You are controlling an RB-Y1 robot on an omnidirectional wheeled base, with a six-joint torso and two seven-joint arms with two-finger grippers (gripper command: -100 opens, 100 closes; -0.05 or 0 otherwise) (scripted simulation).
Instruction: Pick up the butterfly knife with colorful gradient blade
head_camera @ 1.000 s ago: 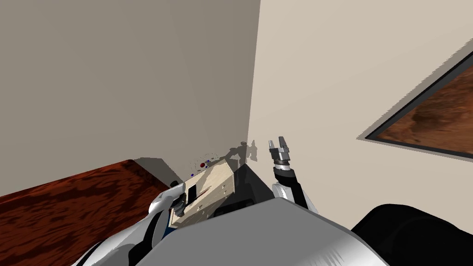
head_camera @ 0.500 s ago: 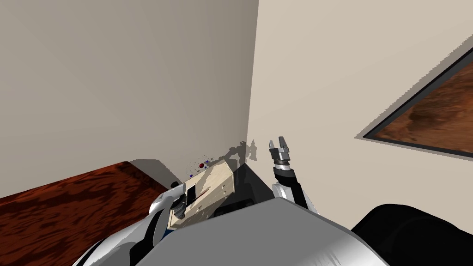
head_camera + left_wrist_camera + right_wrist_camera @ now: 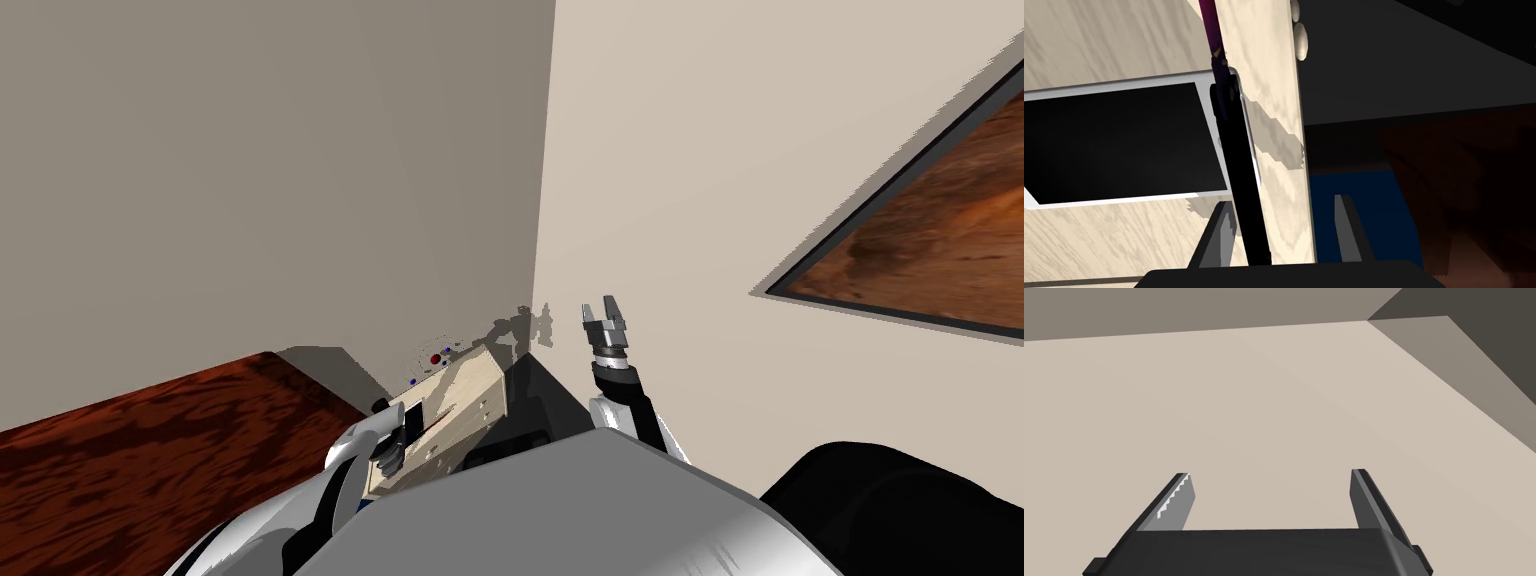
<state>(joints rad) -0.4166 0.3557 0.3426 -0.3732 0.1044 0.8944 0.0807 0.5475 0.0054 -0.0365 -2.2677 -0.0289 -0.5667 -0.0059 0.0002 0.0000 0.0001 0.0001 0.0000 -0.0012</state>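
Where the left hand [image 3: 1282, 201] hangs over the edge of the pale wooden worktop [image 3: 1264, 65], its two fingers stand apart. The black handle of the butterfly knife with a purple-tinted blade [image 3: 1240, 165] lies between them, close beside one finger. Past the fingers, the handle crosses the corner of a flat white tablet with a black screen [image 3: 1119, 145], and the blade runs on along the worktop's edge. Farther off, the right hand [image 3: 603, 310] is raised by the beige wall [image 3: 750, 150], fingers apart.
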